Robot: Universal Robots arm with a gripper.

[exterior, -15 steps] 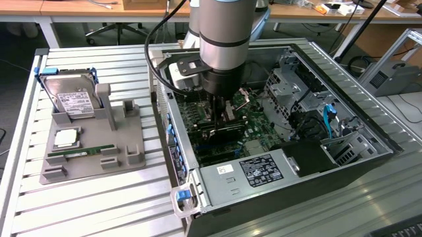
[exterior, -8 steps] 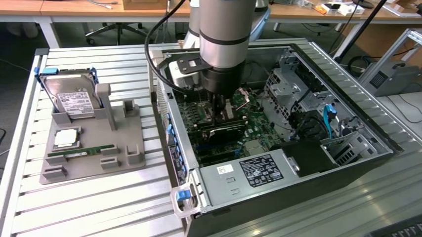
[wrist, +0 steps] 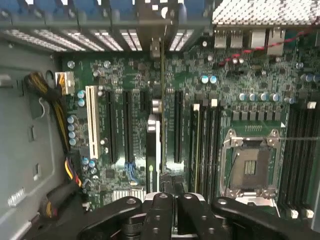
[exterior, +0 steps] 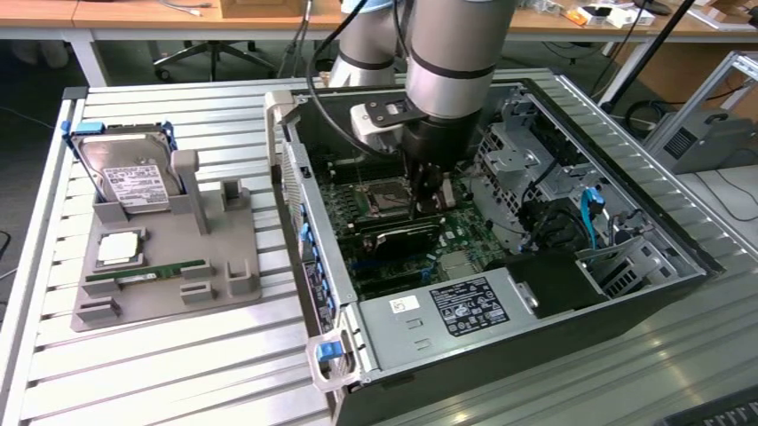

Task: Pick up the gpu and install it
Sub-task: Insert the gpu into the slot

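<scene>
This looks like a robotics lab or workshop. An open computer case lies on a slatted metal table. Behind it stand wooden desks, an office chair and an aluminium frame.

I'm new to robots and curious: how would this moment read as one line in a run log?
claw: shut on gpu | place: inside computer case, over motherboard | gpu: edge-on among expansion slots, seating unclear

No label's print (all blurred) can be read.
</scene>
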